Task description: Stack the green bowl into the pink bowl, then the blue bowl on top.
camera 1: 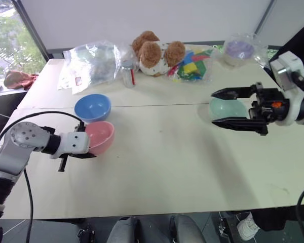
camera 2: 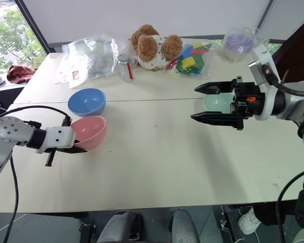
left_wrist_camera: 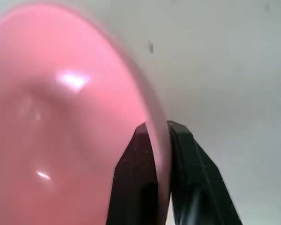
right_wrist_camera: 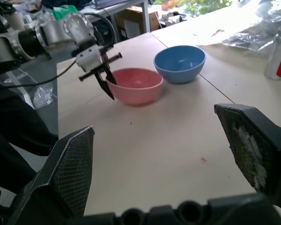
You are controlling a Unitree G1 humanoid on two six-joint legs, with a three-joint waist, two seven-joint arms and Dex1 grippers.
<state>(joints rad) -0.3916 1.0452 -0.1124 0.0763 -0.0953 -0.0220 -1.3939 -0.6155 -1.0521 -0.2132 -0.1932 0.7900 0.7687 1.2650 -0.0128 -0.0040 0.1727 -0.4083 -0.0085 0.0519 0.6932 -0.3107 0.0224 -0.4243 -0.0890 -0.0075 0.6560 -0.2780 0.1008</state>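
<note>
Pink bowl (camera 1: 101, 136) sits on the pale worktop (camera 1: 167, 162), near the robot's left side. The left hand (camera 1: 87, 147) is closed on the pink bowl's rim. In the left wrist view one black finger (left_wrist_camera: 138, 178) is inside the bowl and the other is outside, with the thin pink wall pinched between them. The bowl stands upright with its open side up.

The blue bowl (camera 1: 92, 107) is just behind the pink bowl, a bit farther from the robot. The two bowls are very near each other, and I cannot tell if they touch. The blue bowl is also open side up.

The green bowl (camera 2: 219, 103) is well apart from them, over on the robot's right side of the worktop. The right hand (camera 2: 207, 103) hangs in the air in front of it, with its two black fingers spread wide open and holding nothing. Part of the green bowl shows between those fingers.

At the far edge of the worktop lie other things: a brown teddy bear (camera 1: 154, 52), a clear plastic bag (camera 1: 91, 63), a small jar with a red label (camera 1: 127, 73), a bag of bright blocks (camera 1: 192, 63), and a purple bowl in a clear bag (camera 1: 238, 49).
</note>
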